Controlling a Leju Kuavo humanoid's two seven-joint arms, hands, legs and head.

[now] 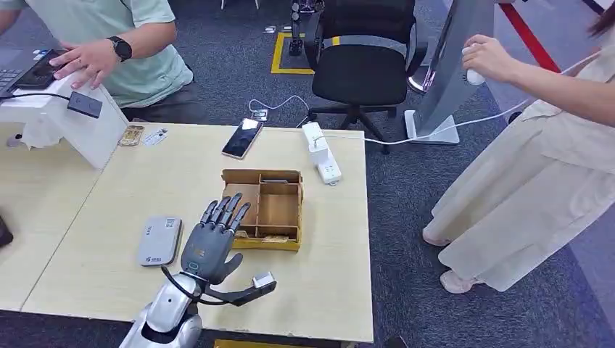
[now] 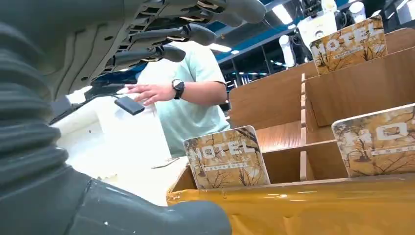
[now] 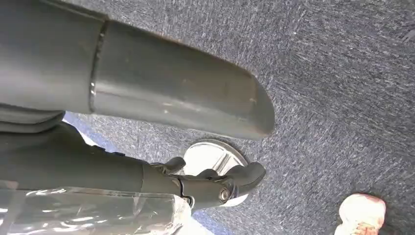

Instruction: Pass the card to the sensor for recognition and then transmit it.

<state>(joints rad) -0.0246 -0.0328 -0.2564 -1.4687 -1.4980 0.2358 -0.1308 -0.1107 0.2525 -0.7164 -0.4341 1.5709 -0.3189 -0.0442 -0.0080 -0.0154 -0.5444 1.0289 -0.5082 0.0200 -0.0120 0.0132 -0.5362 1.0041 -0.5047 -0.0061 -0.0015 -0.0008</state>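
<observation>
Left hand (image 1: 214,235) over counter (image 1: 109,196), fingers spread, grasping nothing, fingertips at near-left edge of wooden box (image 1: 265,208). Right hand (image 3: 147,98) hangs over grey carpet; open and empty. Pale wood counter, grey carpet floor (image 1: 406,217), black office chair (image 1: 362,58) behind. Box divided into compartments; left wrist view shows three hotel cards (image 2: 226,157) standing upright inside. Grey sensor (image 1: 159,240) flat on counter, left of hand. Phone (image 1: 242,138) and white power strip (image 1: 321,154) beyond box. Two people nearby.

Bright even indoor light, soft shadows, wrist close-ups blurred
</observation>
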